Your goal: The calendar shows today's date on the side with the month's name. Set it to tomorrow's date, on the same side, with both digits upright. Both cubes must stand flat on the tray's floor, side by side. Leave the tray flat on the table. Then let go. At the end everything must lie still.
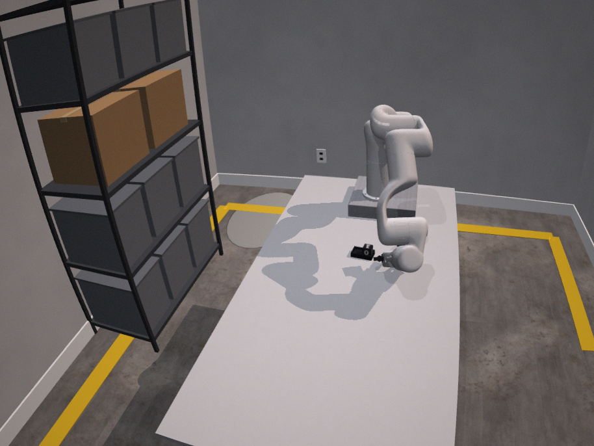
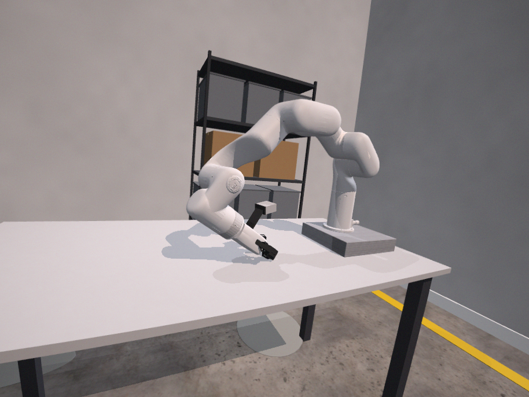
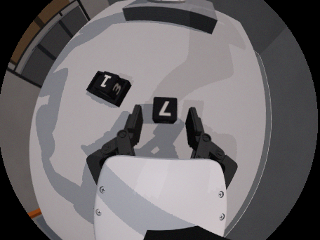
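In the wrist view a black cube (image 3: 164,110) lies on the white table, apart from the tray; its top face shows a white digit like a 7 seen upside down. My gripper (image 3: 164,114) is open, one finger on each side of the cube, with a small gap at both sides. The black tray (image 3: 109,86) lies to the left and a little farther off, with white marks like a 1 and a 3 on top; I cannot tell cube from tray there. The tray also shows in the top view (image 1: 362,251), just left of my gripper (image 1: 379,258), which is low at the table.
The arm's grey base block (image 1: 381,203) stands behind the tray at the table's far end. A black shelf rack (image 1: 110,158) with brown boxes and grey bins stands off the table to the left.
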Motion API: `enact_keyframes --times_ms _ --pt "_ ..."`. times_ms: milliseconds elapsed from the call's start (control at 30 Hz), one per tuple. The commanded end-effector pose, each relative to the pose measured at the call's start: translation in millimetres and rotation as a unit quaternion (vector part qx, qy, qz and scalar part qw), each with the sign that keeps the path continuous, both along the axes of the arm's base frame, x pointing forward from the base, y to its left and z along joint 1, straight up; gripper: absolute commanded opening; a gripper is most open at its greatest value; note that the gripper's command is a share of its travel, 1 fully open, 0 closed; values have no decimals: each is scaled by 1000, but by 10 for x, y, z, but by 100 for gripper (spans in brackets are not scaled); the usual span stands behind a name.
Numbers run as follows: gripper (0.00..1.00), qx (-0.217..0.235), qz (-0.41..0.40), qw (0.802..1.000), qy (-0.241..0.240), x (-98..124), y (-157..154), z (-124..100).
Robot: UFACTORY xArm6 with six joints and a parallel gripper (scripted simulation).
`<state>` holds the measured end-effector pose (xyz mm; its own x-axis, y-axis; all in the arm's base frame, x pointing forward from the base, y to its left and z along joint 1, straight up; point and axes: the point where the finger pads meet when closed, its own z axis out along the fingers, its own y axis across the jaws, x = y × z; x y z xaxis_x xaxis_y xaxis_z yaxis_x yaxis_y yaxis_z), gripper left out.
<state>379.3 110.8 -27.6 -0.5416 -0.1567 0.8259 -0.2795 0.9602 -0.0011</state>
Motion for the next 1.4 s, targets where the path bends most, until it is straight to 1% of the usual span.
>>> enact_keyframes --times_ms 0,233,600,667,933,1267,1367 --pt "69 1 0 1000 -2 15 4 25" --pt "69 1 0 1000 -2 15 4 97" --pt "69 1 0 1000 -2 17 6 446" --pt "69 1 0 1000 -2 17 6 446" --pt "69 1 0 1000 -2 19 6 661" --pt "69 1 0 1000 -2 19 6 702" --pt "69 5 0 1000 -17 21 7 703"
